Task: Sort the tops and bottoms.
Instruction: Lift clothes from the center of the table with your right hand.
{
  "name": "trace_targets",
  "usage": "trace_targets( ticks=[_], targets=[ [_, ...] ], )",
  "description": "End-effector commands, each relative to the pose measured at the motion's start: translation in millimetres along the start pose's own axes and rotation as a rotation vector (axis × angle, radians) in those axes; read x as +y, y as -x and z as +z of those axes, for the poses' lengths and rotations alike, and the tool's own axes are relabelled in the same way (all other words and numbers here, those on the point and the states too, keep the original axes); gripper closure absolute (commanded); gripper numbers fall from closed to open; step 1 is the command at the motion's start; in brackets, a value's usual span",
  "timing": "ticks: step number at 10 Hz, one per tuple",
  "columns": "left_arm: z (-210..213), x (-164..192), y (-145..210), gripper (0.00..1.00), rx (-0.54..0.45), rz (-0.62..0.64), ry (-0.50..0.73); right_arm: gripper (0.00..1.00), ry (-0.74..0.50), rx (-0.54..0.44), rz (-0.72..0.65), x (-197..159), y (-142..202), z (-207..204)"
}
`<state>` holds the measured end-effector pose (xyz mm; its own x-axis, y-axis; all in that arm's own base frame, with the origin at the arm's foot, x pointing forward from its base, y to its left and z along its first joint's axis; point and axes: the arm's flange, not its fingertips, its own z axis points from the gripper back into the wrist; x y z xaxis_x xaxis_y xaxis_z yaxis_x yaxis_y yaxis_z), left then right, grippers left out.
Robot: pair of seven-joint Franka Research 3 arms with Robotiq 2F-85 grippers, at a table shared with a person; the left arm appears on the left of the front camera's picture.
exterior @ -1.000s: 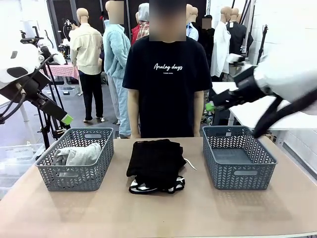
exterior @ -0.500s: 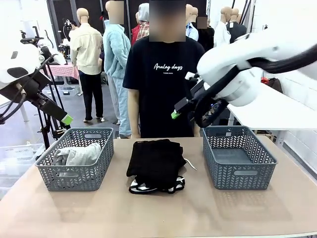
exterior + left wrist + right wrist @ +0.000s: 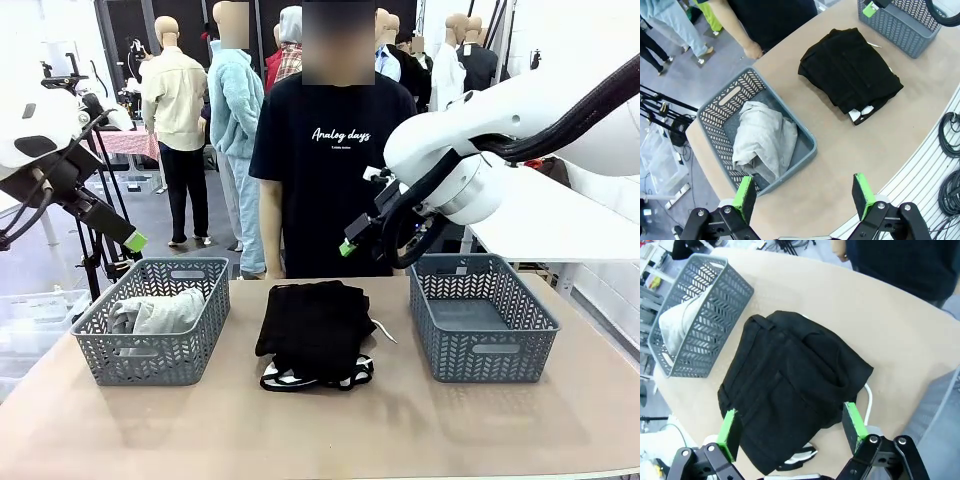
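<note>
High over left basket (image 3: 150, 368), left gripper (image 3: 133, 240): jaws wide apart, holding nothing. Grey top (image 3: 155, 313) bunched inside left basket. Mid-table, black bottoms (image 3: 315, 322) stacked, white shorts (image 3: 318, 377) peeking from beneath. Above stack, right gripper (image 3: 348, 246): jaws wide apart, holding nothing. Right basket (image 3: 520, 340) just right of stack.

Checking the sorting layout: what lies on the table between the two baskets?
The pile of bottoms, black, with white shorts at its near edge; the front view shows it.
</note>
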<state>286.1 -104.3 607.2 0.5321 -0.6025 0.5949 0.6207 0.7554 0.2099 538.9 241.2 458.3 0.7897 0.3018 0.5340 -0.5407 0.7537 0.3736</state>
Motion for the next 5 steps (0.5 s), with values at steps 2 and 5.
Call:
trace_targets(
  ticks=[2,5],
  targets=[
    [0,1,2,0.0,0.001,0.001,0.003,0.0,0.007,-0.009,-0.002,0,0,3],
    [0,1,2,0.0,0.001,0.001,0.003,0.0,0.09,0.07,0.036,28,-12,-2]
  ],
)
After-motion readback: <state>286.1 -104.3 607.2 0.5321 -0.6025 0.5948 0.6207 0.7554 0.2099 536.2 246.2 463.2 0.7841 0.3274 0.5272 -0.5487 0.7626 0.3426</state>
